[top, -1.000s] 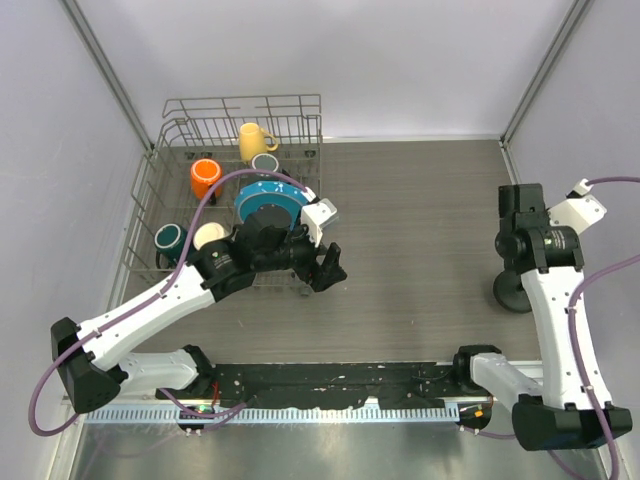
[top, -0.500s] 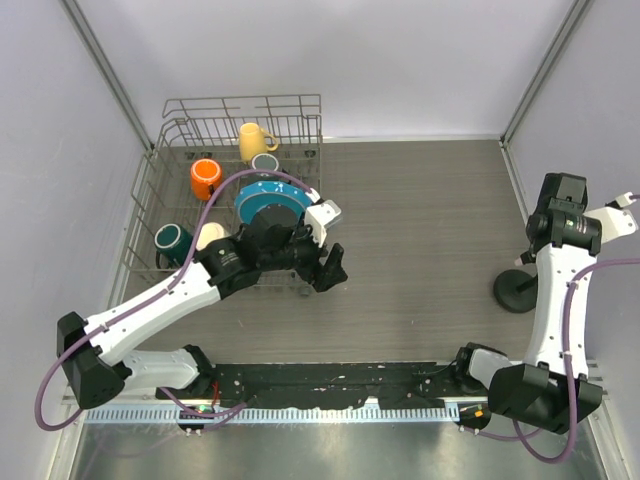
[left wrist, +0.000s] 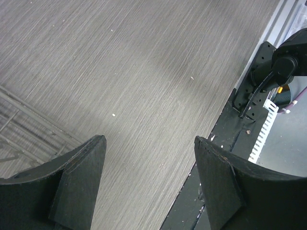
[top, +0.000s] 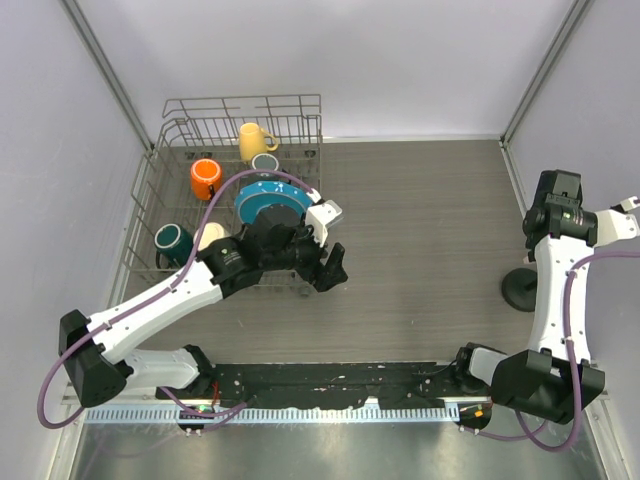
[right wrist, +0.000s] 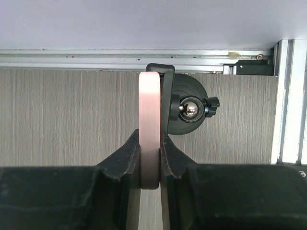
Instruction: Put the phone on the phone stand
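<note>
Our left gripper [left wrist: 149, 143] hangs open, arm stretched forward; our right gripper [right wrist: 149, 148] pinches the phone [right wrist: 149, 105], arm upright.

rack [top: 245, 98] blocks far-left, phone stand [top: 515, 290] rt; mid free.

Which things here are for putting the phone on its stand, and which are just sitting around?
For the job:
- phone, pinched in the right hand
- phone stand

Just lying about:
- dish rack
- yellow mug
- orange mug
- blue plate
- teal mug
</note>
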{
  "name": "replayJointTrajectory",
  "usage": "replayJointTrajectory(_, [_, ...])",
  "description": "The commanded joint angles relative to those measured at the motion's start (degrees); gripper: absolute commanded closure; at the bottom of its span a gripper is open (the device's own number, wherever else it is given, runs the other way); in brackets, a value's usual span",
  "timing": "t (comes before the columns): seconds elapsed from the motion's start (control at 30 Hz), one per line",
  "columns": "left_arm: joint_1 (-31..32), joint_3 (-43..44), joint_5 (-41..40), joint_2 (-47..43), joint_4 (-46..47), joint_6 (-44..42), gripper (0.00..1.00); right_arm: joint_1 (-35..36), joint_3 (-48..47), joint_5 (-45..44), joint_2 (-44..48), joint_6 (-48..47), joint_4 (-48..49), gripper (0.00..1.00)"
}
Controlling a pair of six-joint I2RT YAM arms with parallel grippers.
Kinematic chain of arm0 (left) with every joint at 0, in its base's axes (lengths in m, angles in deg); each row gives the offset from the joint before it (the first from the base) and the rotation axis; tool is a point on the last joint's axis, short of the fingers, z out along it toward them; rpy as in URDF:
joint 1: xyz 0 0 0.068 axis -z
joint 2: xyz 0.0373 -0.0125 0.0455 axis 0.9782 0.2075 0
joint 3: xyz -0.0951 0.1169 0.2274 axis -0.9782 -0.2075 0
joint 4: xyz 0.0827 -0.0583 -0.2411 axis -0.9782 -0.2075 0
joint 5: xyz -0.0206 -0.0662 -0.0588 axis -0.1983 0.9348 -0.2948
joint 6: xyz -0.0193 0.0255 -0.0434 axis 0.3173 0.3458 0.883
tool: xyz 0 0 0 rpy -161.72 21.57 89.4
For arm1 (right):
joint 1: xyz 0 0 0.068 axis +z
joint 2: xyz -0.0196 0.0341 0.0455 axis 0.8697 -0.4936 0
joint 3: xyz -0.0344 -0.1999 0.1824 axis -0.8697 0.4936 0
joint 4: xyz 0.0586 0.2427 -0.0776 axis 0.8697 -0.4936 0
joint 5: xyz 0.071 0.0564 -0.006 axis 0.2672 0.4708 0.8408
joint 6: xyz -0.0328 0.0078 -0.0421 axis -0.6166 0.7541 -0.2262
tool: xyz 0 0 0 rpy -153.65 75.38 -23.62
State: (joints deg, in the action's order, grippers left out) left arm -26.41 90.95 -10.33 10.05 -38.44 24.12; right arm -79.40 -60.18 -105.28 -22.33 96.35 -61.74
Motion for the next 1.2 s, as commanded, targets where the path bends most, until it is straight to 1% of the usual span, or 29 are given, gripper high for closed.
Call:
replayJointTrajectory(0.0, [-0.1,2.6,0.3,-0.4,0.7,0.3,0.22,-0.2,-1.4,-8.2,0.9,3.1,6.1,1.0])
replayJointTrajectory(0.3, [0.0,2.7,-0.1,-0.7,0.5,0.1,0.22,-0.2,-0.5,-7.4,-0.8,3.2,7.2,1.0])
replayJointTrajectory(0.33, [-0.1,2.7,-0.1,-0.6,0.5,0.1,0.22,-0.2,0.0,-7.3,-0.9,3.2,7.5,0.98])
replayJointTrajectory(0.4, [-0.1,2.8,0.0,-0.5,0.4,0.1,0.22,-0.2,0.4,-6.9,-0.8,3.0,8.6,0.91])
replayJointTrajectory(0.43, [-0.1,2.8,0.0,-0.5,0.4,0.1,0.22,-0.2,0.9,-6.2,-0.9,2.6,9.0,0.81])
replayJointTrajectory(0.5, [0.0,2.8,-0.1,-0.4,0.3,0.1,0.22,-0.2,1.2,-5.5,-1.1,1.4,10.1,0.71])
replayJointTrajectory(0.53, [-0.1,2.8,-0.1,-0.4,0.3,0.1,0.22,-0.2,1.2,-5.1,-1.3,1.1,10.4,0.6])
replayJointTrajectory(0.6, [0.0,2.9,-0.1,-0.4,0.3,0.1,0.22,-0.2,1.2,-4.6,-1.6,0.1,11.1,0.54])
replayJointTrajectory(0.63, [0.0,2.9,0.0,-0.3,0.3,0.1,0.22,-0.2,1.2,-4.5,-1.6,-0.2,11.2,0.46])
replayJointTrajectory(0.7, [0.0,2.8,-0.2,-0.3,0.3,0.0,0.22,-0.2,1.0,-4.4,-1.6,-1.6,11.9,0.35])
replayJointTrajectory(0.73, [-0.1,2.9,-0.2,-0.3,0.2,0.0,0.22,-0.2,0.7,-4.6,-1.6,-1.9,12.0,0.26])
replayJointTrajectory(0.77, [-0.1,2.9,-0.2,-0.2,0.2,0.0,0.22,-0.2,0.2,-5.2,-1.8,-2.5,12.1,0.21])
replayJointTrajectory(0.83, [-0.1,3.0,-0.1,0.0,0.1,0.0,0.22,-0.2,-1.2,-5.4,-2.5,-4.6,11.9,0.14])
replayJointTrajectory(0.97, [-0.1,2.9,-0.1,0.0,0.1,0.0,0.22,0.0,-3.1,-4.5,-2.3,-9.8,12.3,0.1])
replayJointTrajectory(1.0, [-0.1,2.9,-0.2,0.2,0.1,0.0,0.23,0.4,-3.4,-5.5,-1.9,-11.3,12.8,0.09])
replayJointTrajectory(1.07, [0.0,2.9,-0.1,0.4,0.1,0.0,0.22,1.1,-4.2,-6.3,-0.5,-17.9,14.4,0.09])
replayJointTrajectory(1.1, [-0.1,2.9,-0.2,0.5,0.1,0.0,0.22,1.5,-3.8,-3.3,0.0,-21.5,18.6,0.09])
replayJointTrajectory(1.13, [0.0,2.9,-0.2,0.7,0.1,0.0,0.22,1.7,-3.8,-1.2,1.0,-30.2,20.7,0.09])
replayJointTrajectory(1.17, [-0.1,2.9,-0.1,0.8,0.1,0.0,0.22,2.0,-4.0,0.1,1.4,-33.1,22.1,0.09])
